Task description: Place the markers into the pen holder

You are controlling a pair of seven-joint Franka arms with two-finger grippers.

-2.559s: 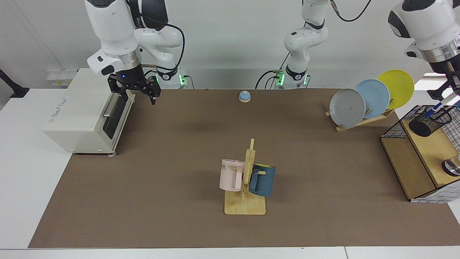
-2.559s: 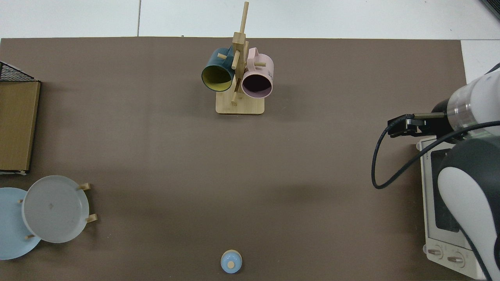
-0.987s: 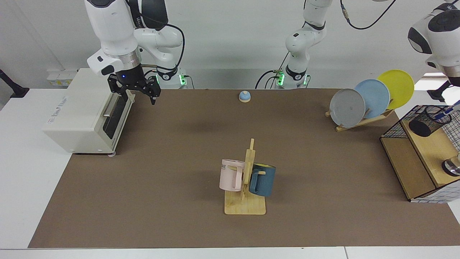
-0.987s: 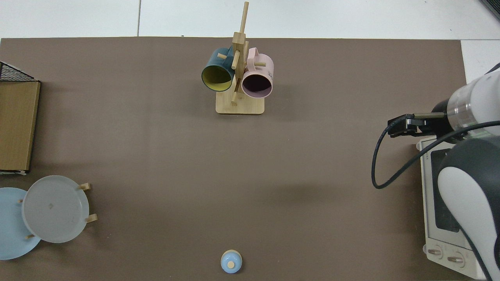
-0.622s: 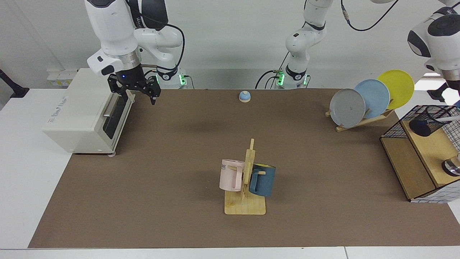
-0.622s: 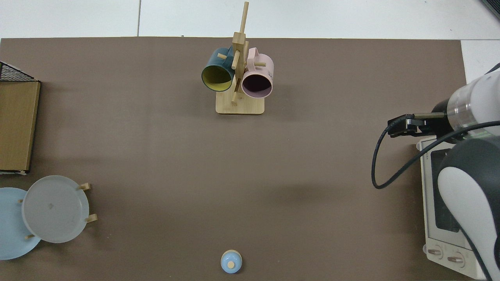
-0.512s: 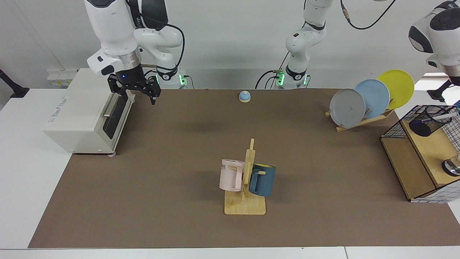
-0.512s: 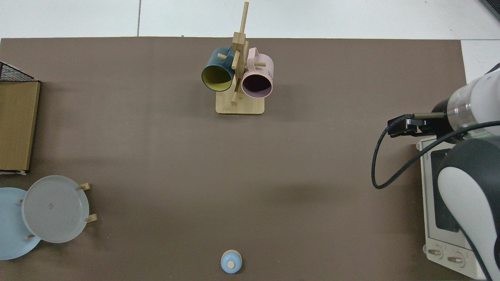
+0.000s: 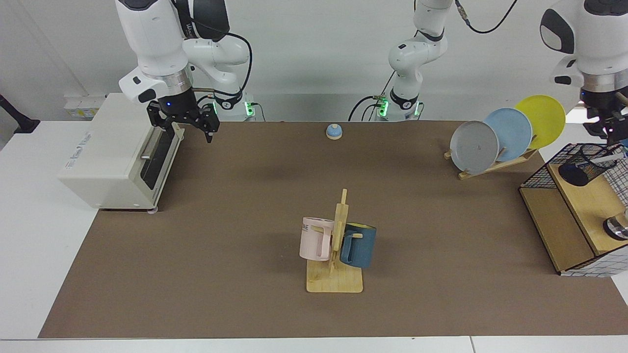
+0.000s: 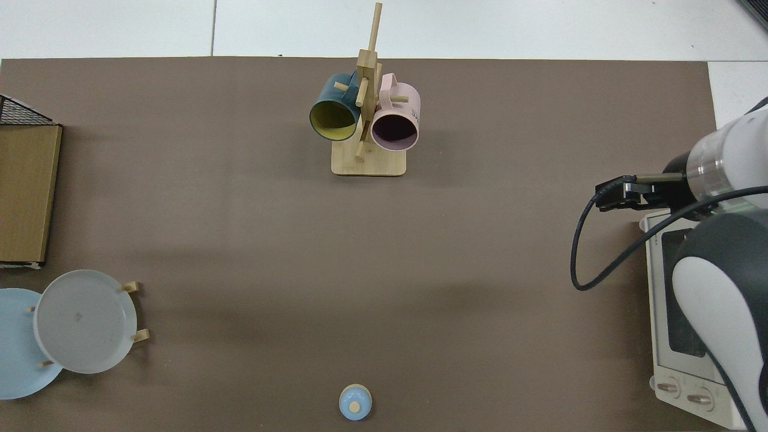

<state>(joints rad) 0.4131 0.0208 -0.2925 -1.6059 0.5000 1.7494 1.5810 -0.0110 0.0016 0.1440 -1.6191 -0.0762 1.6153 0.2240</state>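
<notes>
One marker lies in the one pen holder. The left gripper, at its twelve o'clock: grip unreadable. The right gripper waits, spread, empty.

A mug rack stands near the tabletop's top edge, a blue bell at the bottom edge; the right claw, open, hovers beside the toaster oven.

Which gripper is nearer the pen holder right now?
The left gripper: it hangs just above the pen holder in the wire basket. The right gripper waits across the table, beside the toaster oven.
</notes>
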